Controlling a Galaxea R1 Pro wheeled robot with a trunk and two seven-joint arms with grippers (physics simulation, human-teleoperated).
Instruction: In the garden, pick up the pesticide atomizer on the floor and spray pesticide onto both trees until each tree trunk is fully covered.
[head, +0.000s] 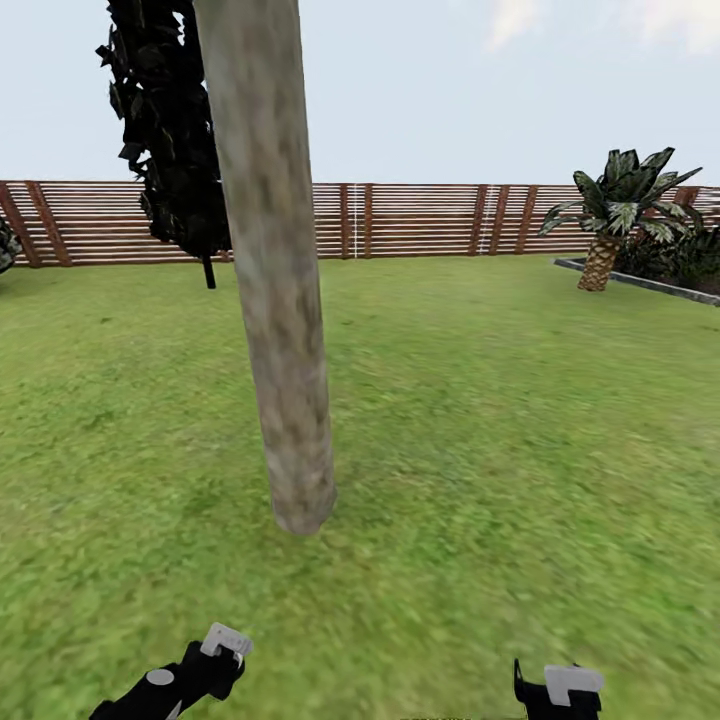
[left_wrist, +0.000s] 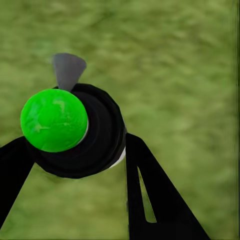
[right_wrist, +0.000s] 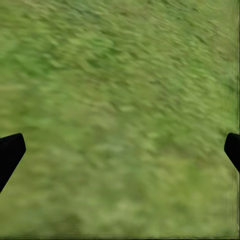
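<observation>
Pesticide atomizer (left_wrist: 75, 127) sits clamped between the fingers of our left gripper (left_wrist: 75, 155): in the left wrist view we look down on a black, rounded body with a bright green cap and a grey nozzle-like tip jutting beyond the fingers, not the white and red we might expect, with one black finger pressed against each side of it. So the pickup looks done, by our reading. Ahead of both grippers in the head view stands a tree trunk (head: 275, 300), a mottled grey-tan pole rising from the grass (head: 480, 450) close in front of us. We see no white specks of mist on it or in the air, so we judge the spraying not yet begun here, and a second tree of that kind is not in sight. Our right gripper (right_wrist: 120, 150) holds nothing; its two dark fingertips (right_wrist: 10, 150) stand wide apart over bare lawn. Beyond the fingers the ground is blotchy green turf, level and open, closed off by a brown slatted wooden fence (head: 420, 220). A blackish narrow tree (head: 170, 130) stands past the trunk, and a short palm (head: 615, 215) grows by a stone-edged bed (head: 640, 280) farther off on the right gripper's side.
</observation>
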